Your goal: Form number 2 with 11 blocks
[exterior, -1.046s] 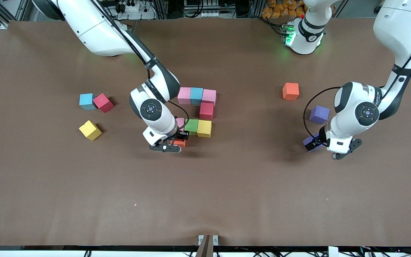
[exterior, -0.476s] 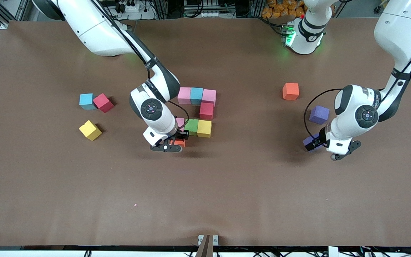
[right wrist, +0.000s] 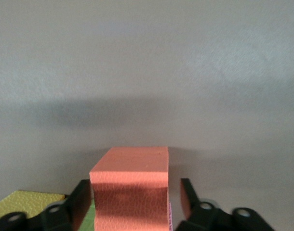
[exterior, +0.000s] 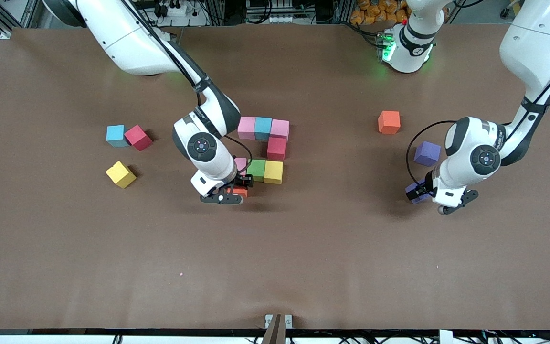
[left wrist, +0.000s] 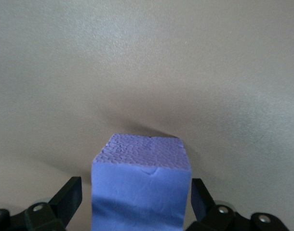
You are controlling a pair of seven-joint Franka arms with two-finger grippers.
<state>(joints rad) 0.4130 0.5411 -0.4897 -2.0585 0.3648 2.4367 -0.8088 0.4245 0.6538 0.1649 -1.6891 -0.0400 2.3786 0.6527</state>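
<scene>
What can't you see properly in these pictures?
- Front view: the pink block beside the green block is partly hidden by the right arm's wrist.
- Front view: the right gripper covers most of the orange block under it.
- Front view: the left gripper hides part of the purple block under it.
- Both wrist views: the picture edge cuts off each block's lower part.

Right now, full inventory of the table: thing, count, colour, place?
Partial number 2: eight blocks; pink, light blue, pink row; crimson; pink, green, yellow row; orange block nearest the front camera.
Loose blocks, right arm's end: three; light blue, crimson, yellow.
Loose blocks, left arm's end: three; orange, purple, purple block under the left gripper.
Table: one, brown.
Right gripper: open around the orange block.
Left gripper: open, straddling a purple block.
</scene>
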